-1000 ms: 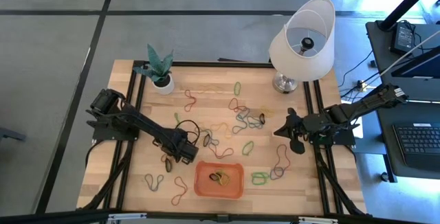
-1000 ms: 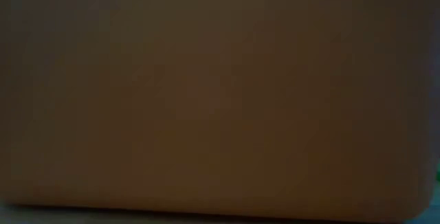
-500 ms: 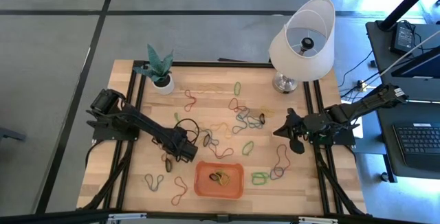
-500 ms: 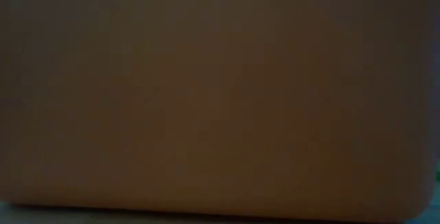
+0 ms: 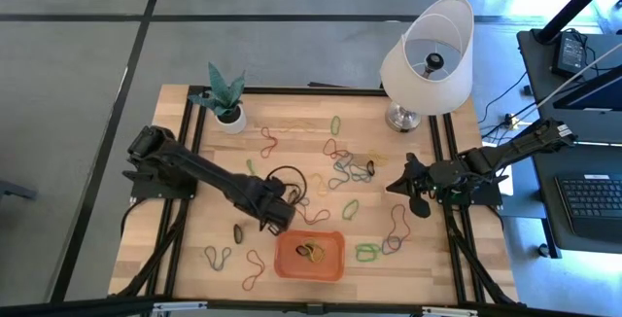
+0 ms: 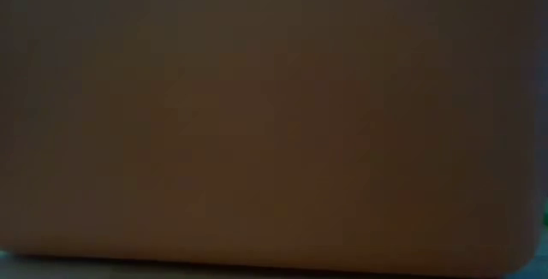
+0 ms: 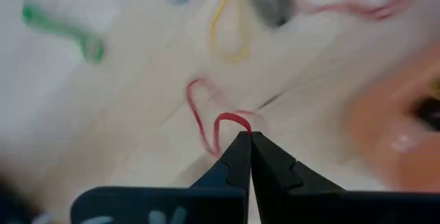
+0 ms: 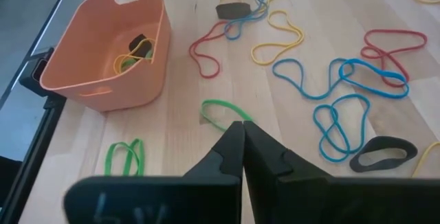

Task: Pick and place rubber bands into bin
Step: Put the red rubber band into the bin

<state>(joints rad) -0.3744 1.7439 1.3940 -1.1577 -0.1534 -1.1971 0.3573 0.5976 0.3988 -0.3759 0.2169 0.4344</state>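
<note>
Seemingly, the closed left claw [image 7: 248,136] pinches a red rubber band [image 7: 206,110] beside the bin [image 5: 309,255].

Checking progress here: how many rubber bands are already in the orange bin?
2 clear: a yellow band and a dark band, lying together on the floor of the bin. A green sliver beside them may be a third; more could hide underneath.

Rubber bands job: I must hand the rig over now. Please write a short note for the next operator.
Left gripper: shut on a red rubber band, just left of the bin.
Right gripper: shut, holding nothing, waiting at the table's right side.
Done: a few bands lie in the bin.
Left: drop the red one in, then collect the many bands scattered over the table.
</note>
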